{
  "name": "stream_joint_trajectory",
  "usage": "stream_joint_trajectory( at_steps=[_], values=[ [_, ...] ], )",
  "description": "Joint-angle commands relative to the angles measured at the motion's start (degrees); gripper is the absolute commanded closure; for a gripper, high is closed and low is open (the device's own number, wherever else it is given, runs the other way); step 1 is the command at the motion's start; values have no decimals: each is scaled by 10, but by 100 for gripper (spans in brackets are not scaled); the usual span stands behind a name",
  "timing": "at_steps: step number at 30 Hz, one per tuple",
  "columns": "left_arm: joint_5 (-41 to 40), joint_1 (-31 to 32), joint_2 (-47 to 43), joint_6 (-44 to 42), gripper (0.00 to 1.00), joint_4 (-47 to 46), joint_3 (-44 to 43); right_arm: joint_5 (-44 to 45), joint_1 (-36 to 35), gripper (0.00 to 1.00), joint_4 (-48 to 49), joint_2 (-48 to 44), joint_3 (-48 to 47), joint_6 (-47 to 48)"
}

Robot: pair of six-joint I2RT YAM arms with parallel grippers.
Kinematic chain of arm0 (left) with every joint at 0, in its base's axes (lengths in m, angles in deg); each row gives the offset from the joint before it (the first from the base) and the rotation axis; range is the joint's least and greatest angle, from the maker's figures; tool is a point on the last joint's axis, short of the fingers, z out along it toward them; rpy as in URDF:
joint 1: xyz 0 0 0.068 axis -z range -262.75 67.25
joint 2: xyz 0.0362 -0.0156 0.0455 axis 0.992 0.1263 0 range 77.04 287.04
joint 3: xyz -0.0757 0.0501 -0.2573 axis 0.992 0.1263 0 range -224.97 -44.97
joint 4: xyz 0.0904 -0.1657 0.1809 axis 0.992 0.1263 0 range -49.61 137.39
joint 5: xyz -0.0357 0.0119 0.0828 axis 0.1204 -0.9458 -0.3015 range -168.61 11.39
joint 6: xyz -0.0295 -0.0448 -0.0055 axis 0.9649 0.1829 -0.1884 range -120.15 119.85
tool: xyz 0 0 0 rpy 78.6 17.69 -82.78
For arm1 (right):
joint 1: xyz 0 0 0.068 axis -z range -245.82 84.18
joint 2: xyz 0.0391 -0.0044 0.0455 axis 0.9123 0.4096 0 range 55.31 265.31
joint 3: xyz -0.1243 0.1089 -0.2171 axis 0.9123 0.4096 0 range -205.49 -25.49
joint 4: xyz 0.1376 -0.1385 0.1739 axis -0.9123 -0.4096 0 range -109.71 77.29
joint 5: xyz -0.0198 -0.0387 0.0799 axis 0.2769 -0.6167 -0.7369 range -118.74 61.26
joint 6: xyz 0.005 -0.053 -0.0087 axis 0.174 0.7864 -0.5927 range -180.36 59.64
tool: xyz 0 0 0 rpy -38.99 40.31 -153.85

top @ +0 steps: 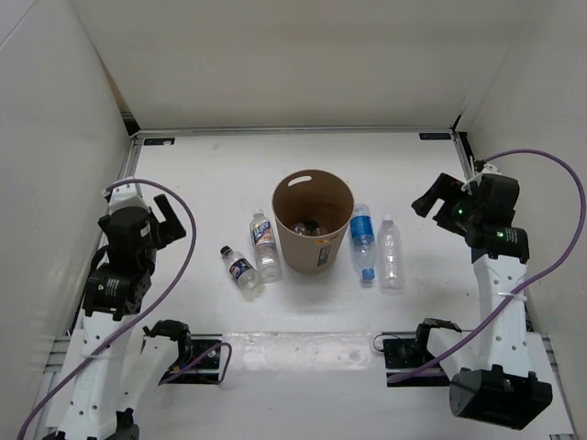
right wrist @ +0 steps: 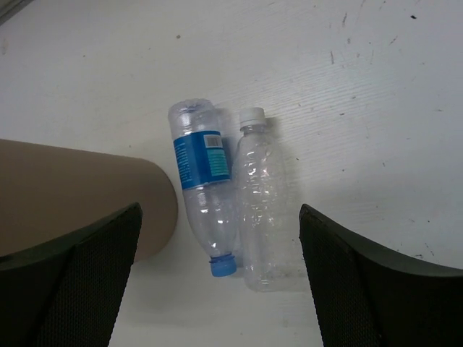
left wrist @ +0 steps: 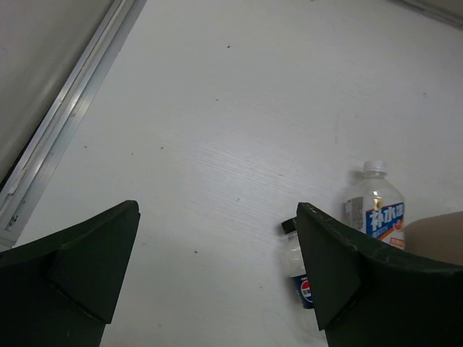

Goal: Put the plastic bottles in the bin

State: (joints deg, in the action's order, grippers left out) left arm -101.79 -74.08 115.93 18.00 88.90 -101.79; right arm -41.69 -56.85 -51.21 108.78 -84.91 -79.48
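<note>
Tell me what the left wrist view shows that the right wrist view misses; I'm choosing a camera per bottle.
Left wrist only: a white-capped bottle with a blue-lettered label and a smaller dark-capped bottle beside it. Right wrist only: a blue-labelled bottle and a plain clear bottle, side by side, caps pointing opposite ways. Both: part of the brown bin and the white table.

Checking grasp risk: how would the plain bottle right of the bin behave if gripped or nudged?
The plain bottle looks empty, so probably light. Its thin clear wall may dent under a squeeze. Lying on its side beside the blue-label bottle, it could roll if nudged.
</note>
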Motion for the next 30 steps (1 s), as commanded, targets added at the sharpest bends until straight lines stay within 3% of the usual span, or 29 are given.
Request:
stream_joint_trajectory(
  at_steps=[1, 9, 13, 18, 21, 25, 30],
  values=[
    [52, -6, -9, 8, 0, -25, -10, 45, 5, 10, -1, -18, 7, -21],
    [98, -11, 29, 17, 0, -11, -26, -63, 108, 10, 5, 15, -9, -28],
    [100, -11, 7, 21, 0, -20, -15, -6, 74, 10, -6, 76, -31, -38],
    [103, -12, 3, 20, 0, -20, -15, -19, 67, 10, -25, 227, -87, -44],
    [103, -10, 1, 22, 0, -18, -16, -58, 57, 10, -42, 270, -133, -40],
    [99, -10, -7, 21, 0, -16, -15, -16, 17, 10, -83, 362, -179, -23],
    [92, -9, -11, 20, 0, -14, -16, -16, -42, 10, -65, 399, -143, -30]
  ],
)
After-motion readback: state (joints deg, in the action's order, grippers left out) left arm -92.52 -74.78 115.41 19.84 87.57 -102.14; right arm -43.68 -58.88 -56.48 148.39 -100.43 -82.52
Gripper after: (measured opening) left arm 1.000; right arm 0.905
